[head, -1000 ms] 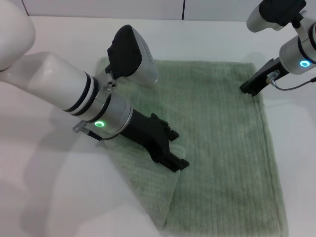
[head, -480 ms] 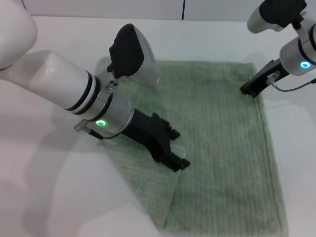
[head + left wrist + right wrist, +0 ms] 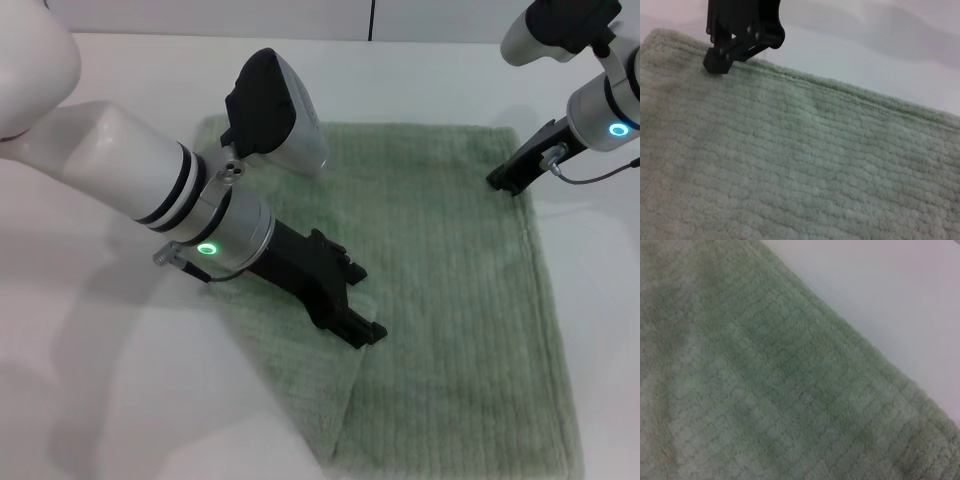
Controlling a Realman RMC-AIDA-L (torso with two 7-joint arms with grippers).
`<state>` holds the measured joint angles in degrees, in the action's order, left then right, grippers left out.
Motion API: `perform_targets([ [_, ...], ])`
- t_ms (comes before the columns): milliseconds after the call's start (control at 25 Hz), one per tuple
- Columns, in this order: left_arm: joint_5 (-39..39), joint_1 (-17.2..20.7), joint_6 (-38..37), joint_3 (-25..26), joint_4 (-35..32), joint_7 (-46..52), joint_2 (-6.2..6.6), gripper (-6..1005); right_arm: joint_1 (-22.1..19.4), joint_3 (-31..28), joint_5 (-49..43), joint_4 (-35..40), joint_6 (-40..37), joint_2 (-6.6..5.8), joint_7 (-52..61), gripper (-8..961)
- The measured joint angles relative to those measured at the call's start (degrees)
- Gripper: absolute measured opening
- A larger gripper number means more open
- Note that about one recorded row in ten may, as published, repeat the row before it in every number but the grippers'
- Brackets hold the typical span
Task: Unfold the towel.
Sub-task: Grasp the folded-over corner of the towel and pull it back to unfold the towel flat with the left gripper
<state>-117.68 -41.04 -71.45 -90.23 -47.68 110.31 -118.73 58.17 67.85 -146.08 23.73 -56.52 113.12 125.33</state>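
The pale green towel [image 3: 450,300] lies flat on the white table [image 3: 90,400]. Its near left part is folded over into a slanted flap [image 3: 300,375]. My left gripper [image 3: 365,325] lies low on the towel at the upper edge of that flap, pointing toward the middle. My right gripper [image 3: 502,183] is at the towel's far right corner. In the left wrist view the right gripper [image 3: 716,64] looks shut, with its tip pressed on the towel's hem [image 3: 790,165]. The right wrist view shows only towel [image 3: 765,390] and table.
White table surrounds the towel, with wide bare areas to the left [image 3: 60,330] and beyond the far edge [image 3: 420,70]. A dark vertical seam [image 3: 372,20] marks the back wall. My left arm's white forearm [image 3: 130,170] lies just short of the towel's far left corner.
My left gripper has stayed in place. The right gripper and the towel's outline have stayed where they were.
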Motion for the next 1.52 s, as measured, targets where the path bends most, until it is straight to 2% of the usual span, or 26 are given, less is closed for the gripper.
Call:
perform_targets([
  [560, 0.0, -0.4, 0.6, 0.0, 0.1, 0.0, -0.01, 774, 0.0, 0.0, -0.1, -0.9, 0.5, -0.18, 0.0, -1],
  [840, 0.0, -1.1, 3.3, -3.5, 1.2, 0.0, -0.09, 772, 0.1, 0.0, -0.1, -0.9, 0.5, -0.19, 0.0, 0],
  [1240, -1.3, -1.5, 3.0, -3.6, 1.4, 1.2, -0.10, 770, 0.0, 0.0, -0.1, -0.9, 0.5, -0.18, 0.0, 0],
  [1520, -1.7, -1.5, 2.7, -3.4, 1.5, 1.7, -0.10, 552, 0.0, 0.0, -0.1, -0.9, 0.5, -0.21, 0.0, -1],
])
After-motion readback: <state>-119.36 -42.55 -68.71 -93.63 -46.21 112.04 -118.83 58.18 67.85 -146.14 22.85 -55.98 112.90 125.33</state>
